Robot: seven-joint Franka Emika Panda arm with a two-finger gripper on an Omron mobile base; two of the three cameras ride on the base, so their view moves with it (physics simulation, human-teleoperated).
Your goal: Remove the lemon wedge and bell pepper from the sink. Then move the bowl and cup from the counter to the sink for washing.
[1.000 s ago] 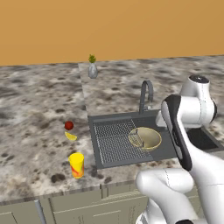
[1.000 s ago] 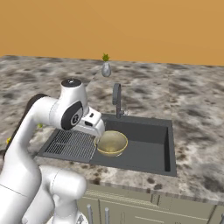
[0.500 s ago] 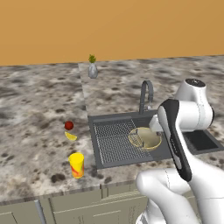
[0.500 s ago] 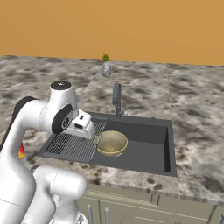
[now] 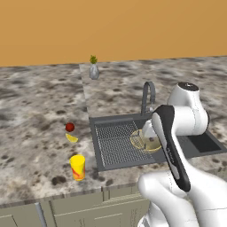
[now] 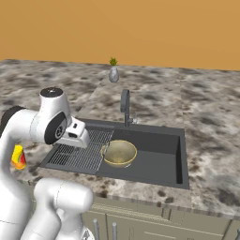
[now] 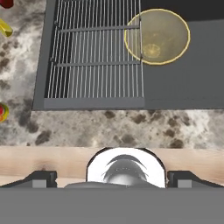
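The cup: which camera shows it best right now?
The left base view: the cup stands whole on the counter, left of the sink. In the right base view most of it shows beside the arm; the hand view catches its edge.

Even, bright rendered light with no glare; shadows are faint and soft. All views stay sharp, edges undistorted, textures slightly coarse.

Bowl (image 5: 144,141) in sink (image 5: 116,142); cup (image 5: 77,167) on counter (image 5: 35,142).
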